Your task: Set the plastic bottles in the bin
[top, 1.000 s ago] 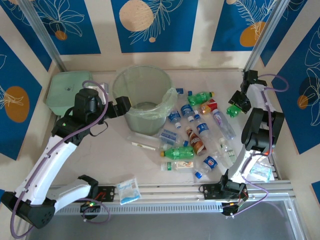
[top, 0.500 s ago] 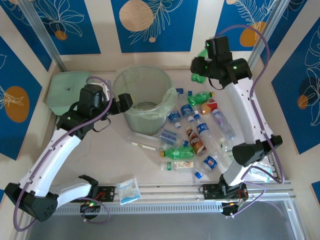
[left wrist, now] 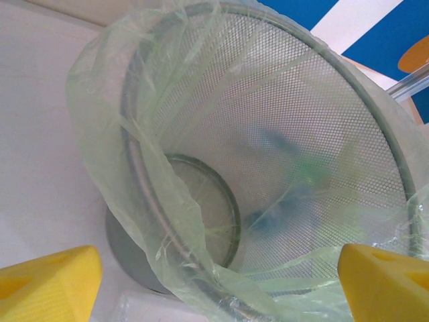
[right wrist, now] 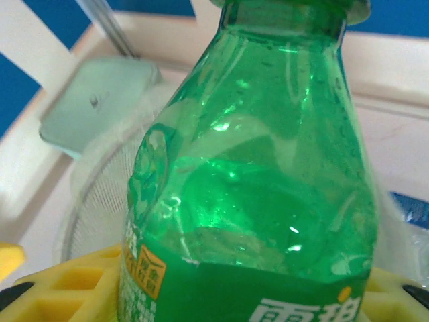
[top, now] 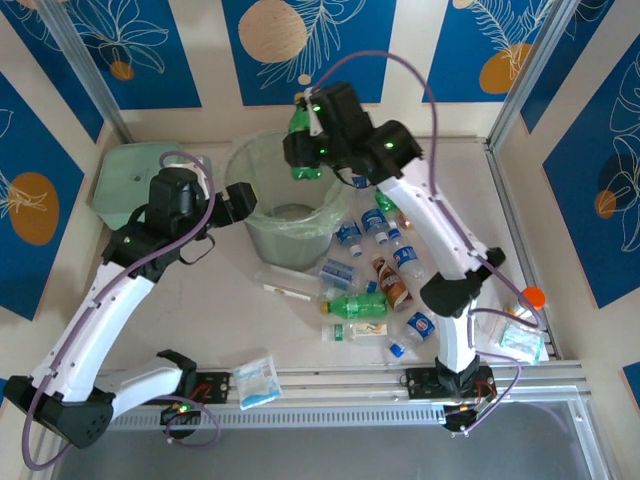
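Bottles are the load here. One green soda bottle [right wrist: 255, 168] is clamped round its lower body by the right end effector [top: 300, 150] and held neck up over the far side of the bin [top: 285, 238]. The other plastic bottles [top: 355, 303] lie scattered on the tabletop [top: 220, 310] just to the right of the bin, several of them touching.

The step in hand, as I judge it, is the release.
1. Centre the bottle over the opening, well inside the rim. The loose bag liner [left wrist: 100, 134] drapes over the edge and could catch the bottle's base.
2. Part the fingers fully and let the bottle fall free.
3. Lift straight up, clear of the rim.

The left end effector [top: 243, 203] stands wide and empty just beside the bin's left wall, facing it. Contact there could shove or tip the light bin.

The tabletop is pale and smooth, framed by aluminium rails. The walls carry blue leaf-patterned panels. A pale-green lidded box [top: 125, 180] sits at the far left, and a white-and-blue packet [top: 257, 381] lies near the front rail.
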Robot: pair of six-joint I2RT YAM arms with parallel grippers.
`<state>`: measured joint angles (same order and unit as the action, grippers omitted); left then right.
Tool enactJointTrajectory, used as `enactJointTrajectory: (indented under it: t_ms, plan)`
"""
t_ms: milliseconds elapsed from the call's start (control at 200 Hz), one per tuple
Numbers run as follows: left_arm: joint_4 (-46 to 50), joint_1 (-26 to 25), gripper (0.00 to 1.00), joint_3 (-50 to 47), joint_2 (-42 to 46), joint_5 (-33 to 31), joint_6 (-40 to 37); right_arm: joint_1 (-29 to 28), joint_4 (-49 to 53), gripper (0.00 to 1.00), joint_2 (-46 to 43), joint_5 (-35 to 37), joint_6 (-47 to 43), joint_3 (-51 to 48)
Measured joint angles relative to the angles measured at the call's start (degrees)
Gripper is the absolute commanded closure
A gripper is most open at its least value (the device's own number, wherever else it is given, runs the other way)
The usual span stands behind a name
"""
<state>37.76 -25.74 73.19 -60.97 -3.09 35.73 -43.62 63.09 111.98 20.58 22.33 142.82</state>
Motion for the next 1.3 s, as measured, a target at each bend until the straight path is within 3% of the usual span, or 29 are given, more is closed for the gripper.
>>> enactJointTrajectory:
  t_ms: [525, 895, 1040, 1170, 1301]
  plan:
    - [0.5, 0.0, 0.08, 0.6, 0.1, 0.0, -0.2, -1.5, 1.0, 0.21, 2.0, -0.4, 0.1, 0.0]
    - [1.9, 0.0, 0.07, 7.2, -1.1, 0.5, -4.7, 0.2, 0.4, 0.23, -6.3, 4.0, 0.2, -3.1]
    - [3.6, 0.0, 0.07, 12.9, -2.0, 0.4, -9.0, 6.1, -0.9, 0.23, -17.1, 6.4, 3.7, -15.2]
    - [3.8, -0.4, 0.12, 17.2, -2.7, 3.2, -11.6, 16.5, -2.4, 0.23, -27.8, 6.2, 8.7, -30.1]
    - [3.9, -6.4, 0.14, 18.7, -5.0, 5.0, -14.1, 27.0, -2.6, 0.23, -35.1, 4.3, 12.8, -42.8]
